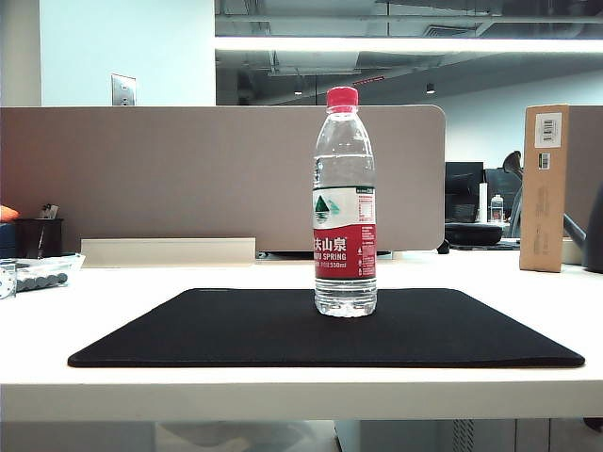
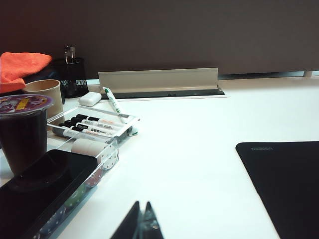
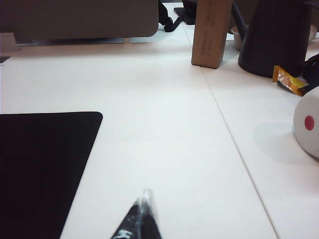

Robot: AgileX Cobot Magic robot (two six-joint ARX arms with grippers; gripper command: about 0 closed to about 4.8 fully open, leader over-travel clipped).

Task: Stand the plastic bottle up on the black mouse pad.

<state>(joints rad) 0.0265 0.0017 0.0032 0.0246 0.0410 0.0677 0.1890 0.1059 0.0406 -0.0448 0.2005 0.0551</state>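
The plastic bottle (image 1: 345, 202), clear with a red cap and a red-and-white label, stands upright on the black mouse pad (image 1: 236, 330) in the exterior view, a little right of its middle. Neither arm shows in that view. My left gripper (image 2: 142, 204) is shut with nothing in it, low over the white table beside a corner of the black mouse pad (image 2: 286, 184). My right gripper (image 3: 143, 195) is shut and empty too, over bare table just off another corner of the mouse pad (image 3: 42, 164). The bottle is out of both wrist views.
A clear tray of markers (image 2: 94, 126), a dark cup (image 2: 22, 132), a black phone (image 2: 40, 186) and a paper cup (image 2: 45, 92) crowd the left side. A cardboard box (image 3: 212, 31), a dark jug (image 3: 276, 37) and a white round object (image 3: 309, 127) stand on the right.
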